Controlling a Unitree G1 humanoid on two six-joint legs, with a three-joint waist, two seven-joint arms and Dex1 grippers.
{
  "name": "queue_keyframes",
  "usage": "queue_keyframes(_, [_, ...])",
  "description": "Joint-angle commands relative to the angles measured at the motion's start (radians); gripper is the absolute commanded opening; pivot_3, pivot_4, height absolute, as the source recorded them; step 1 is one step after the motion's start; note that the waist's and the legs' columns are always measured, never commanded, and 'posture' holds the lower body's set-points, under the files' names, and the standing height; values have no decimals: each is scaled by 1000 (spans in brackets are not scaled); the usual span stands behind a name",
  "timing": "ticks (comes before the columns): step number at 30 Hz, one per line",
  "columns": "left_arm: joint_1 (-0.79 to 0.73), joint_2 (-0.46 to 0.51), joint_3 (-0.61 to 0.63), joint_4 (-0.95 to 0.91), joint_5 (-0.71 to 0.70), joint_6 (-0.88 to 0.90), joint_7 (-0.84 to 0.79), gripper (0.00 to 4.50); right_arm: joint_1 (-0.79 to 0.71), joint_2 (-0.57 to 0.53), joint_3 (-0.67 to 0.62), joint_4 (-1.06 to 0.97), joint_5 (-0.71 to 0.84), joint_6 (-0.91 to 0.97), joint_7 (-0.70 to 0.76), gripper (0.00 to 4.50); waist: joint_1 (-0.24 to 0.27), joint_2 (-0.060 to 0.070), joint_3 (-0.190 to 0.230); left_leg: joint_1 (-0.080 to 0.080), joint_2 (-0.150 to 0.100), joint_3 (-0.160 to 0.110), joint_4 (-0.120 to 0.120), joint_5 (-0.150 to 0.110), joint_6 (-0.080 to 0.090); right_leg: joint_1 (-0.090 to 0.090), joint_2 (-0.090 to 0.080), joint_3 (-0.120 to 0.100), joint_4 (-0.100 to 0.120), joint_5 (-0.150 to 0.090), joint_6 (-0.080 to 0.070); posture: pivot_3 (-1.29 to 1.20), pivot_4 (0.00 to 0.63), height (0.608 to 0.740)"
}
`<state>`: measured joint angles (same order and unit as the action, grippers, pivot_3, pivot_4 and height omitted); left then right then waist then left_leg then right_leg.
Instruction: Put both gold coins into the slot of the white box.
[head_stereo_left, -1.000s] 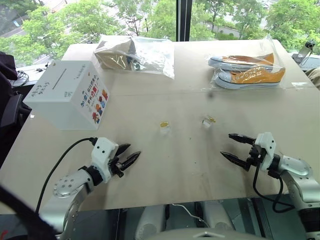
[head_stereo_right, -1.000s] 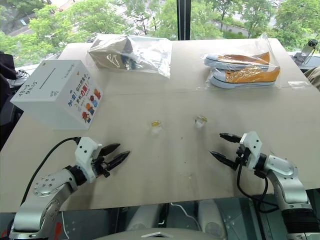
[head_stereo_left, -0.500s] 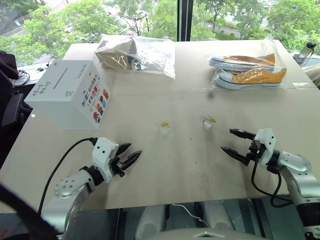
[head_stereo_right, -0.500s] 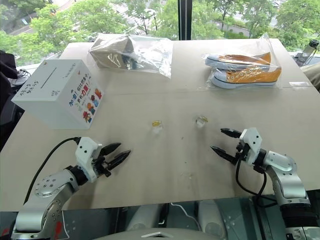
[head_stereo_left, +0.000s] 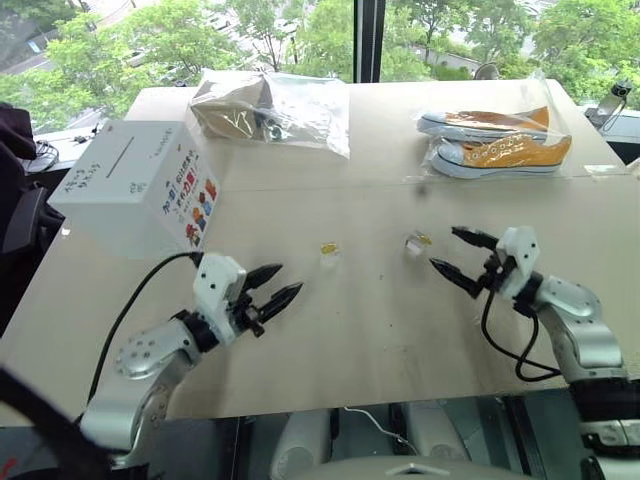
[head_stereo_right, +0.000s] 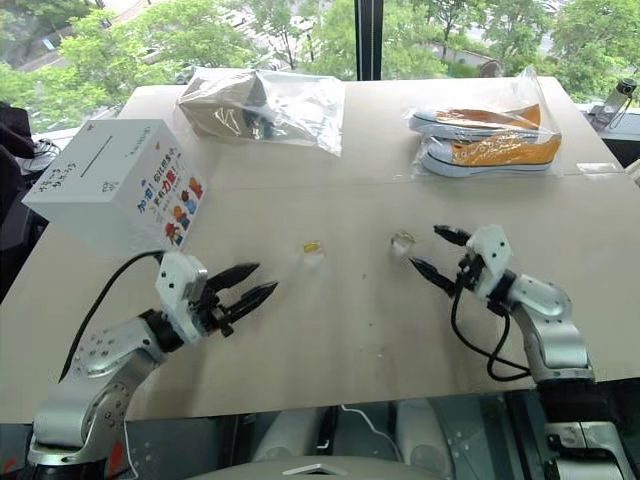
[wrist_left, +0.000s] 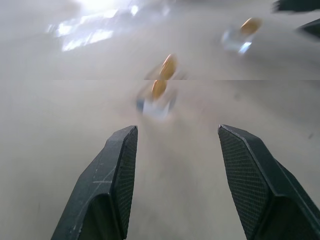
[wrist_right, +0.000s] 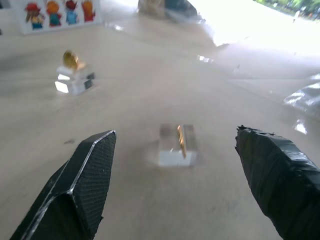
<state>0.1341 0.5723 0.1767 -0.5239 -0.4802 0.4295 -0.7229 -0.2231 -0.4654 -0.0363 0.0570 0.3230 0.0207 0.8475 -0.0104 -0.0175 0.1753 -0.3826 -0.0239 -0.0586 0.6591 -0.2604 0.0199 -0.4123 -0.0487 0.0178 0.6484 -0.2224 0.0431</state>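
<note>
Trees fill the window behind the table (head_stereo_left: 300, 330). Both coins (head_stereo_left: 327, 247) (head_stereo_left: 423, 238) sit mid-table on clear blocks; the box (head_stereo_left: 135, 186) stands near its left edge. Left gripper (head_stereo_left: 272, 287) and right gripper (head_stereo_left: 455, 251) gape empty: reach stage, each must close on a coin.

2 gold coins (head_stereo_left: 327, 247) (head_stereo_left: 423, 238) mid-worktop, each on edge atop clear block; white box (head_stereo_left: 140, 186) far left, slot (head_stereo_left: 119, 157) on top.
</note>
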Motion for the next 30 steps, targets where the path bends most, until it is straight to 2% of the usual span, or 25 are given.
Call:
queue_keyframes(1, [-28,28,-55,-61,4,22,-8,2575,-41,29,25,23,-41,1,-47,4108,0,0,0,0,0,0,0,0,0,0,0,0,0,0,0,0,150,740])
queue_keyframes(5, [-60,38,-82,-86,-8,47,3,2575,-68,54,47,41,-60,14,-63,4108,-1,0,0,0,0,1,0,0,0,0,0,-1,0,0,0,0,150,740])
queue_keyframes(7, [-66,44,-92,-96,-4,49,0,2636,-74,58,52,46,-67,14,-66,3597,-1,0,0,0,0,1,0,0,0,0,0,-1,0,0,0,0,150,740])
queue_keyframes(8, [-66,47,-95,-98,-4,49,-3,2636,-77,57,55,50,-73,13,-68,3287,-1,0,0,0,0,1,0,0,0,0,0,-1,0,0,0,0,150,740])
queue_keyframes(9, [-65,49,-98,-101,-3,48,-4,2636,-79,56,58,51,-76,16,-66,2689,-1,0,0,0,0,1,0,0,0,0,0,-1,0,0,0,0,150,740])
queue_keyframes(11, [-62,51,-100,-104,-4,46,-4,2636,-79,52,65,51,-83,24,-63,1866,-1,0,0,0,0,1,0,0,0,0,1,-1,0,0,0,0,150,740])
queue_keyframes(14, [-53,57,-106,-103,2,41,-5,2636,-78,46,70,56,-96,28,-60,302,-1,0,0,0,0,1,0,0,0,0,1,-1,0,0,0,0,150,740])
queue_keyframes(15, [-52,59,-109,-102,5,39,-6,2636,-79,46,69,58,-97,28,-59,29,-2,0,0,0,0,1,0,0,0,0,1,-1,0,0,0,0,150,740])
queue_keyframes(22, [-54,55,-105,-104,-12,41,-6,2636,-85,47,50,54,-79,40,-60,29,-2,0,0,0,0,1,0,0,0,0,1,-1,0,0,0,0,150,740])
queue_keyframes(28, [-71,-12,-72,-92,-126,60,15,2636,-84,72,3,-26,58,157,-50,29,-1,0,0,0,0,1,0,0,0,0,1,-1,0,0,0,0,150,740])
queue_keyframes(30, [-85,-54,-56,-86,-200,76,31,2636,-83,90,-12,-98,157,269,-53,29,-2,0,0,0,0,0,0,0,0,0,1,0,0,0,0,0,150,740])
